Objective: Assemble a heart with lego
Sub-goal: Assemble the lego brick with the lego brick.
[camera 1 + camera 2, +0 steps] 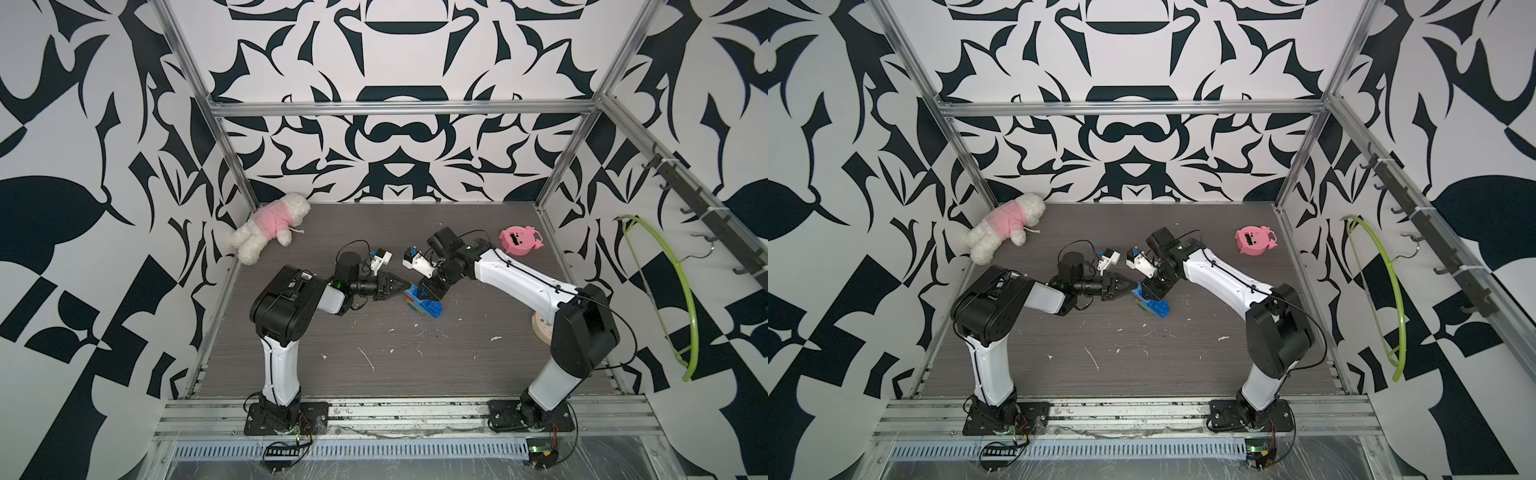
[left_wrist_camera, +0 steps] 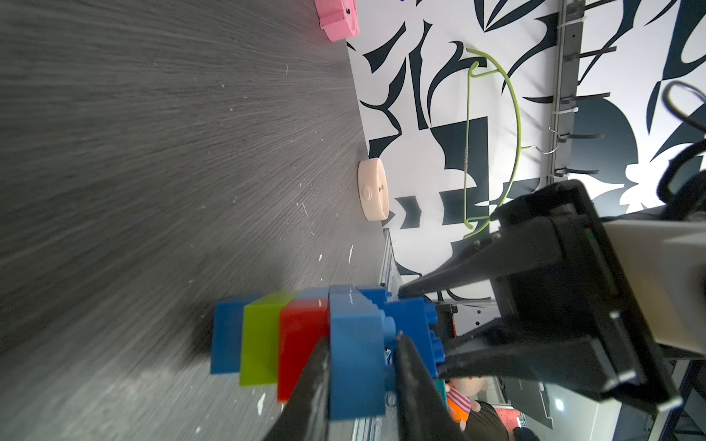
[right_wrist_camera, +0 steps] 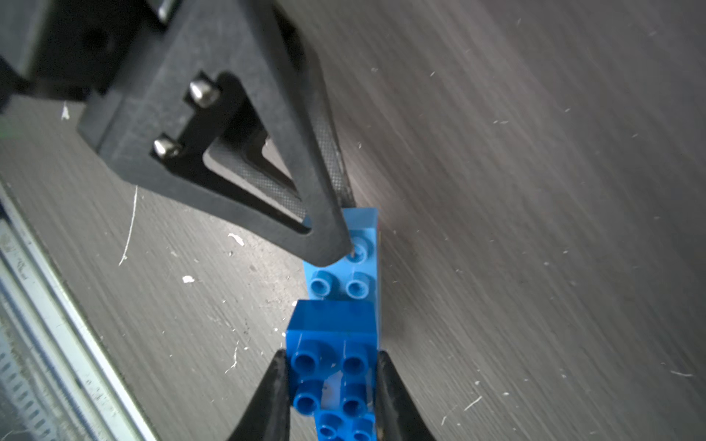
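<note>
Two grips confirmed: left gripper (image 2: 363,339) clamped on one end of the heart (image 1: 423,305), which rests on the table (image 1: 374,374) beneath both grippers; right gripper (image 3: 331,356) clamped on a blue brick (image 3: 329,324) atop it, just beyond the left fingertips (image 3: 329,244). Recommend: brace left, press right squarely onto studs.

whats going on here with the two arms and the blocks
A lego heart is being put together on the table. The left hand is closed on a blue brick at one end of the cluster, and the right hand pinches another blue brick. A green brick and a red brick are already joined in.
</note>
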Available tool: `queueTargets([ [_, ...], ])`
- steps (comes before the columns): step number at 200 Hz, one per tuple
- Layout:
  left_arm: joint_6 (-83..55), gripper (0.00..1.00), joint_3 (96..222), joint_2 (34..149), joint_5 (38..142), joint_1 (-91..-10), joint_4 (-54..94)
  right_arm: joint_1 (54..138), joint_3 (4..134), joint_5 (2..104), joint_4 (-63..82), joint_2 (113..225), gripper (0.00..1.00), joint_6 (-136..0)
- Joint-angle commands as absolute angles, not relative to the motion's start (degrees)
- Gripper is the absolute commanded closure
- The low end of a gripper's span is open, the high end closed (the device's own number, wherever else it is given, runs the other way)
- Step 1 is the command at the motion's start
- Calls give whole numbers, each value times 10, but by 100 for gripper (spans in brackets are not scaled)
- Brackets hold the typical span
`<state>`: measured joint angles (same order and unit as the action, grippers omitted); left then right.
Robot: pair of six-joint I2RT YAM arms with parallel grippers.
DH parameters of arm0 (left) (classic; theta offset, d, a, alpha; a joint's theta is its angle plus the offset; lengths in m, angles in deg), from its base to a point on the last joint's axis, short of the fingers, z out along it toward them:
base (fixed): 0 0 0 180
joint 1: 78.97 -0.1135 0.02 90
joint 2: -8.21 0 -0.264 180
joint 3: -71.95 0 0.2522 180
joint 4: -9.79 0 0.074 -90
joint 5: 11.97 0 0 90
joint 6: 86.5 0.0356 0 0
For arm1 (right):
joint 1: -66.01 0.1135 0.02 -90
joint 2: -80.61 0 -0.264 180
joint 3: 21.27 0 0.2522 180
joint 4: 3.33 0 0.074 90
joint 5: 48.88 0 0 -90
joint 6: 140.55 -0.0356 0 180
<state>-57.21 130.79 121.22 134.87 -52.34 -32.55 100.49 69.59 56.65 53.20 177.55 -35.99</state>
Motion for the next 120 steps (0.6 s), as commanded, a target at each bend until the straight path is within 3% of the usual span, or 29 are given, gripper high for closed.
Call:
queueTargets([
  [1, -581, 88, 1300, 1223, 1357, -524, -355, 1004, 715, 556, 515, 1772, 86, -362],
  [120, -578, 88, 1299, 1235, 1359, -525, -358, 1004, 751, 599, 579, 1841, 87, -310],
])
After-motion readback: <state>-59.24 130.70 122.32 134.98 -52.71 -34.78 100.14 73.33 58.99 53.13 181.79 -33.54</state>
